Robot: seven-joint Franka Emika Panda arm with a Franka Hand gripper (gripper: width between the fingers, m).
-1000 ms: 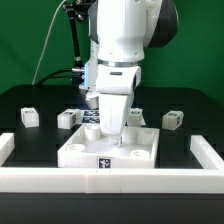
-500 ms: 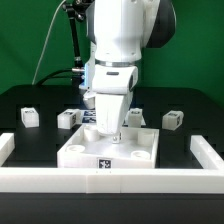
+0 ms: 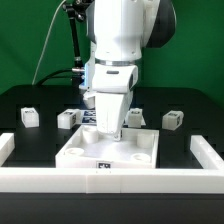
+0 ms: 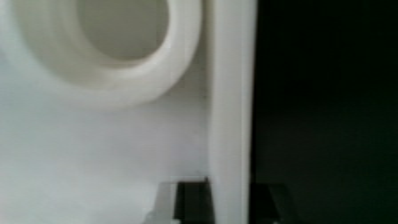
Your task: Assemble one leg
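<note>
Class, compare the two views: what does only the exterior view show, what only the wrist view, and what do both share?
Exterior view only: the arm, loose legs on the black table, and the white border wall. Wrist view only: a close look at one round socket and the raised rim beside it. Both: the flat white square piece and that table.

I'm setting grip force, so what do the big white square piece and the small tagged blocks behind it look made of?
The square piece: likely hard moulded plastic, smooth matte white, with uniform colour and rounded rim and sockets. The legs: seemingly the same white plastic, each with a printed black-and-white tag; too small to judge finish.
</note>
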